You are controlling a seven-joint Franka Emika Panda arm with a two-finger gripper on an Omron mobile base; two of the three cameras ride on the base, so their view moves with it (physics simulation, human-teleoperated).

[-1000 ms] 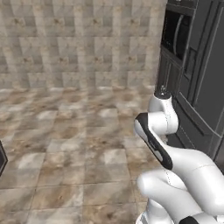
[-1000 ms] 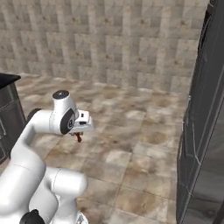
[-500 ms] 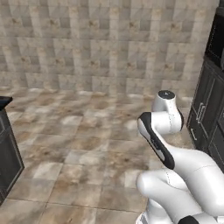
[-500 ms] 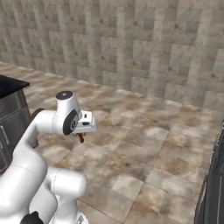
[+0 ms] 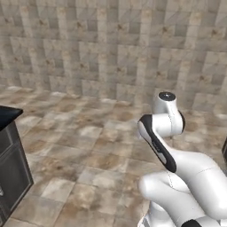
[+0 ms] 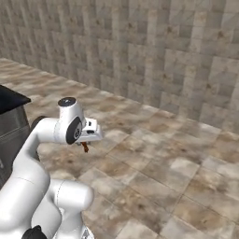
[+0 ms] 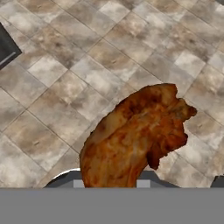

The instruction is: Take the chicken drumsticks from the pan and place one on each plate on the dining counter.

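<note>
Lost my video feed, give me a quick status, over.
Hand shut on orange-brown chicken drumstick. Carried above tiled stone floor. Black counter corner at left. Nothing in the way.

wall [image 5: 88,44]: beige-grey stone tiles | floor [image 5: 80,150]: mottled brown-grey tiles | dark cabinet [image 5: 11,173]: left edge
</note>
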